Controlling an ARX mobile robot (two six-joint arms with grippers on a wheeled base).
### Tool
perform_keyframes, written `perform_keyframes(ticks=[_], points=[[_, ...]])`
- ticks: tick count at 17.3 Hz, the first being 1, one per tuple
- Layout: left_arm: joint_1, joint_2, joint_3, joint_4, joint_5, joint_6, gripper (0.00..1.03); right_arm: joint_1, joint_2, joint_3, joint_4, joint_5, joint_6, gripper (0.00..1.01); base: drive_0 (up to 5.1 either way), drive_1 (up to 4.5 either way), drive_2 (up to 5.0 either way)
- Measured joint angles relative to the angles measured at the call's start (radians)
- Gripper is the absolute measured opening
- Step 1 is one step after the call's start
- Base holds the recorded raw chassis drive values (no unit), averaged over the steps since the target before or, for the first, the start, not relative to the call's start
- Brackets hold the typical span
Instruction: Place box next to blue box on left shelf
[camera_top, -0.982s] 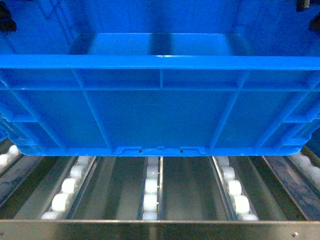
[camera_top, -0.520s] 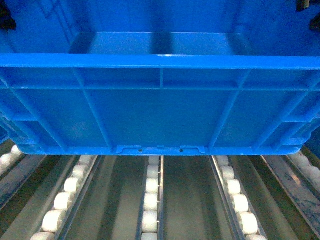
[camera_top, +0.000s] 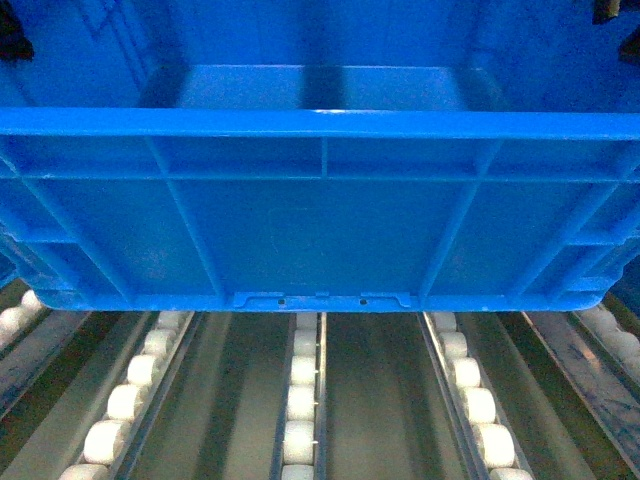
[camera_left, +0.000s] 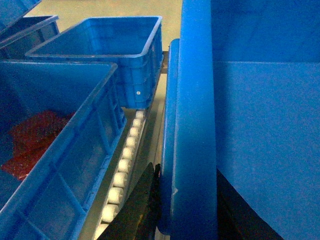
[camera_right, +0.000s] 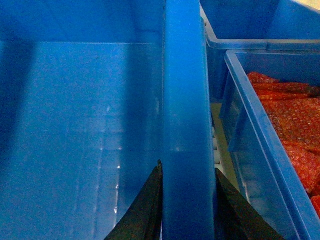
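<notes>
The box (camera_top: 320, 230), a large bright blue ribbed crate, fills the head view and hangs just above the left shelf (camera_top: 380, 400), whose grey rails and white rollers run under it. My left gripper (camera_left: 189, 172) is shut on the box's left rim (camera_left: 195, 100), one dark finger on each side. My right gripper (camera_right: 188, 167) is shut on the right rim (camera_right: 185, 100) the same way. A blue box (camera_left: 65, 145) holding red material stands close on the left, a roller rail (camera_left: 125, 160) between it and the held box.
An empty blue crate (camera_left: 115, 50) stands further back on the left. On the right, another blue crate (camera_right: 270, 140) holding red-orange bubble wrap sits a narrow gap from the held box, with one more crate (camera_right: 250, 25) behind it.
The shelf's front steel bar has dropped out of the bottom of the head view, and more of the rails now shows below the box. Both grips are unchanged.
</notes>
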Motion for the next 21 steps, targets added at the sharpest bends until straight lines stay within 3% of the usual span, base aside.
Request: perform_keyframes(ticks=[21], points=[[0.000,0.000,0.000,0.000,0.000,0.000,0.20,0.000,0.000,0.000,0.000,0.000,0.000,0.21,0.0,0.00,0.0]])
